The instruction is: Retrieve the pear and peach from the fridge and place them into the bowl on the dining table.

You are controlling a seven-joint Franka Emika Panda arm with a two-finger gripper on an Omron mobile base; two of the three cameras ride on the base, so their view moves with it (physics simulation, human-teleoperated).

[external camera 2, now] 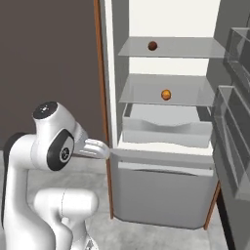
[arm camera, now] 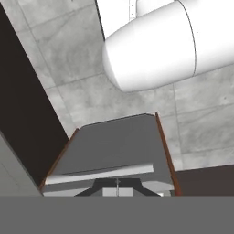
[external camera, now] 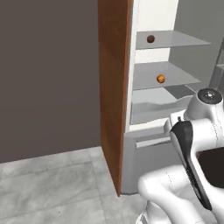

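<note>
The fridge (external camera 2: 163,195) stands open in front of me, its white interior and grey shelves showing (external camera: 144,168). A dark brownish round fruit (external camera 2: 152,46) (external camera: 150,39) sits on the upper shelf. An orange round fruit (external camera 2: 166,94) (external camera: 160,78) sits on the shelf below. Both are too small to tell which is the pear and which the peach. My arm is folded low, and my gripper (external camera 2: 104,151) hangs shut and empty at the fridge's left edge, above the lower drawer (arm camera: 114,146). The bowl and the dining table are out of view.
A tall brown wooden panel (external camera: 114,87) flanks the fridge on the left, with a dark wall (external camera: 48,74) beyond it. The open fridge door with its shelves (external camera 2: 234,127) stands at the right. A clear crisper bin (external camera 2: 166,127) lies under the shelves. Grey tiled floor (external camera: 48,188) lies below.
</note>
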